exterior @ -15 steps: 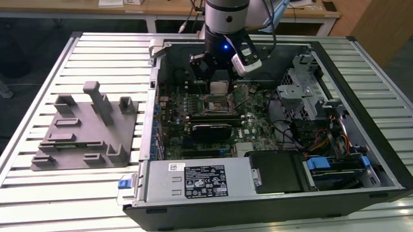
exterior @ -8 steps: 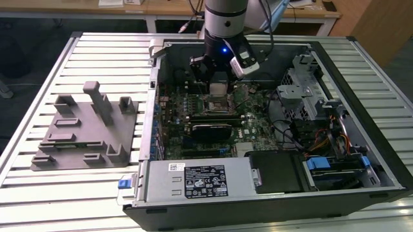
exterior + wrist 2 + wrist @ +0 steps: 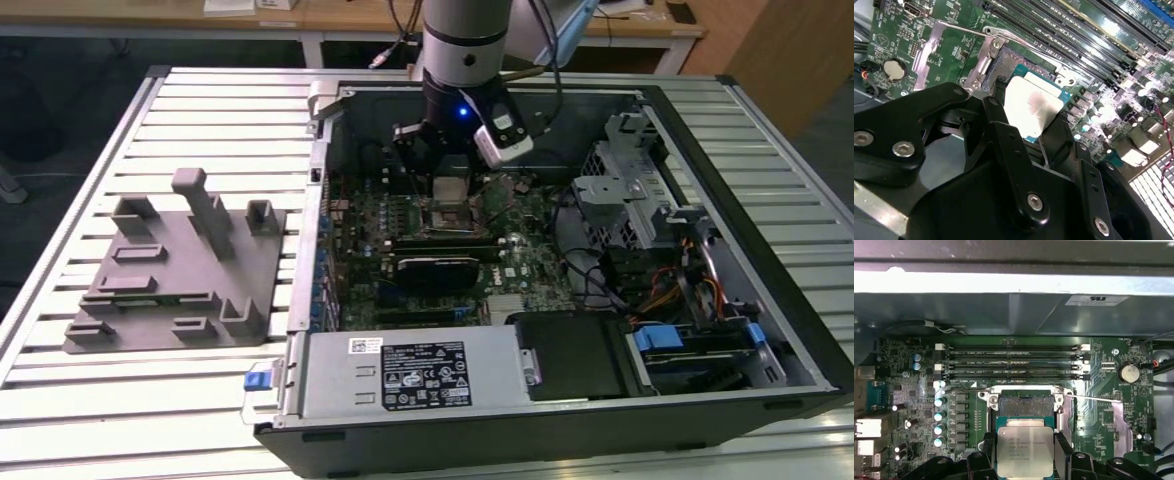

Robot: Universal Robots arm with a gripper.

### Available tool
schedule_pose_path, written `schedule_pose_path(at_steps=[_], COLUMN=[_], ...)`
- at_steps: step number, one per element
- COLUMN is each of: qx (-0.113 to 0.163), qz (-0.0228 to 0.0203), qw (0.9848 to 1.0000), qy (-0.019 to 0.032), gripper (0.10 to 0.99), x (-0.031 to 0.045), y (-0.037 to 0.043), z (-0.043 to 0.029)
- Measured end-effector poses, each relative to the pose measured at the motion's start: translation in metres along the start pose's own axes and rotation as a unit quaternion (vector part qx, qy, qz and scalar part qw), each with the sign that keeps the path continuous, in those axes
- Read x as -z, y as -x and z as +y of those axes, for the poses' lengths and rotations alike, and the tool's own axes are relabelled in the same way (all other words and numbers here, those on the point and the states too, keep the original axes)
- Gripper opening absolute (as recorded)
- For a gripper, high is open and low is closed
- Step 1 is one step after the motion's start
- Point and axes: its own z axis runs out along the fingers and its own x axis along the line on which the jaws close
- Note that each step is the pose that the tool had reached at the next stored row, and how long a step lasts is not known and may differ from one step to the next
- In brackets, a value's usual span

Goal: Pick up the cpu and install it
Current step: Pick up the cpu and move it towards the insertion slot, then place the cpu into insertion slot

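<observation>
The cpu (image 3: 1025, 445) is clamped by its opposite edges in the gripper (image 3: 1025, 455) near the open socket (image 3: 1025, 402); it is judged light, stiff, and fragile underneath.

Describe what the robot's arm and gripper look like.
The robot's silver-grey cylindrical arm ends in a black wrist with a glowing blue light, dark cables alongside. The matte black gripper has jointed links fastened with silver bolts.
</observation>
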Motion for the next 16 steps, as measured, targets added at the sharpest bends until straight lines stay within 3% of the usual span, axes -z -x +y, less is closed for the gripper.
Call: schedule_pose_path(at_steps=[16], qx=[0.0], qz=[0.0001], qw=[1.0], qy=[-0.0003], gripper=[0.541], x=[-0.0016], y=[0.0], z=[-0.0001])
